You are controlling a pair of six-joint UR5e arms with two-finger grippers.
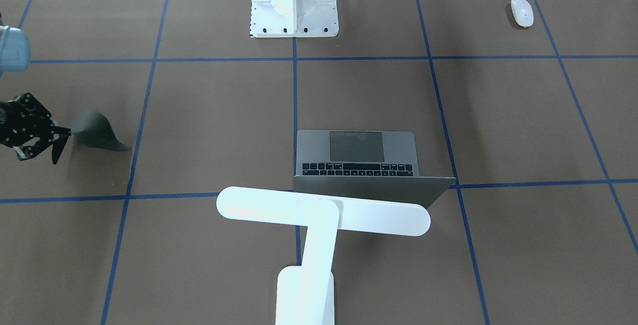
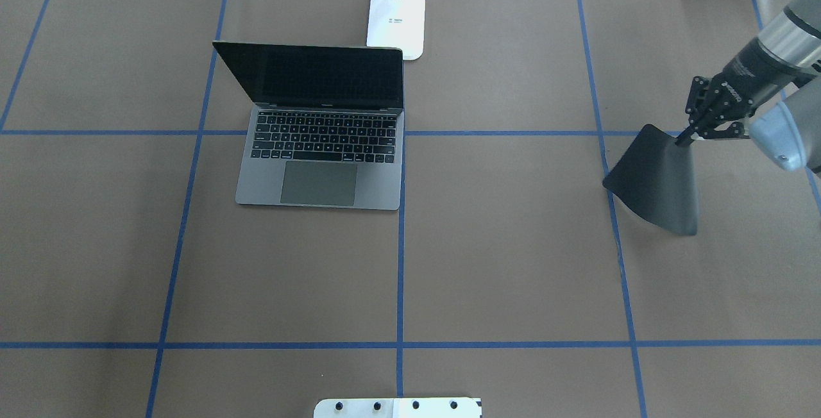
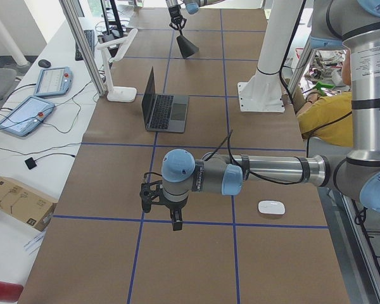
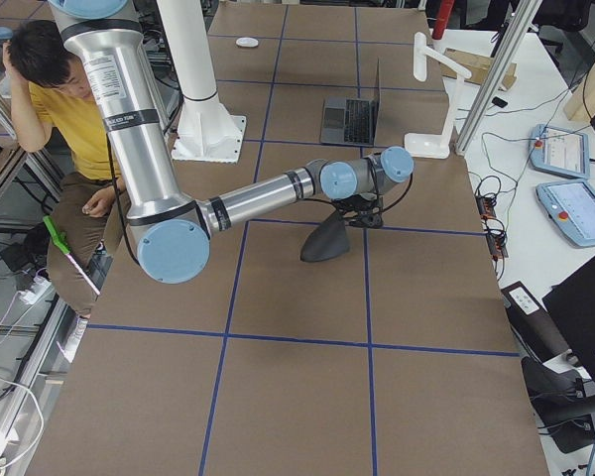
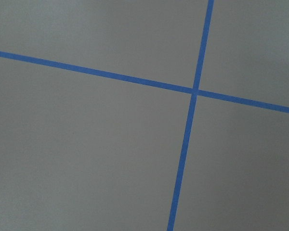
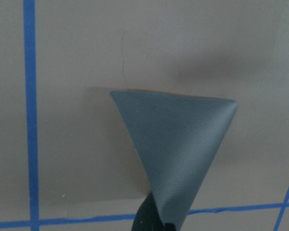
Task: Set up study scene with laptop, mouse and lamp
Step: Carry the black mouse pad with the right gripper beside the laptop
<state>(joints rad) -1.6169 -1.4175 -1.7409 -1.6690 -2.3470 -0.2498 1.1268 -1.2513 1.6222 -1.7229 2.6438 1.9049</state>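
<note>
The open grey laptop point(image 2: 321, 149) stands left of the table's middle, its screen toward the far edge; it also shows in the front view point(image 1: 356, 158). The white T-shaped lamp point(image 1: 324, 213) stands right behind it, with its base point(image 2: 396, 20) at the far edge. The white mouse point(image 1: 522, 12) point(image 3: 272, 207) lies near the robot's side, close to the left arm. My right gripper point(image 2: 689, 136) is shut on one corner of a flat black pad point(image 2: 657, 181), which hangs curled with its lower edge near the table point(image 6: 178, 149). My left gripper point(image 3: 171, 215) hovers over bare table; it is wide open.
The white bolted pedestal point(image 1: 294, 6) stands at the robot's side, centre. Blue tape lines point(image 5: 192, 91) cross the brown table. A person in a yellow shirt point(image 4: 50, 109) sits beside the robot. Tablets and cables point(image 3: 25, 114) lie beyond the far edge.
</note>
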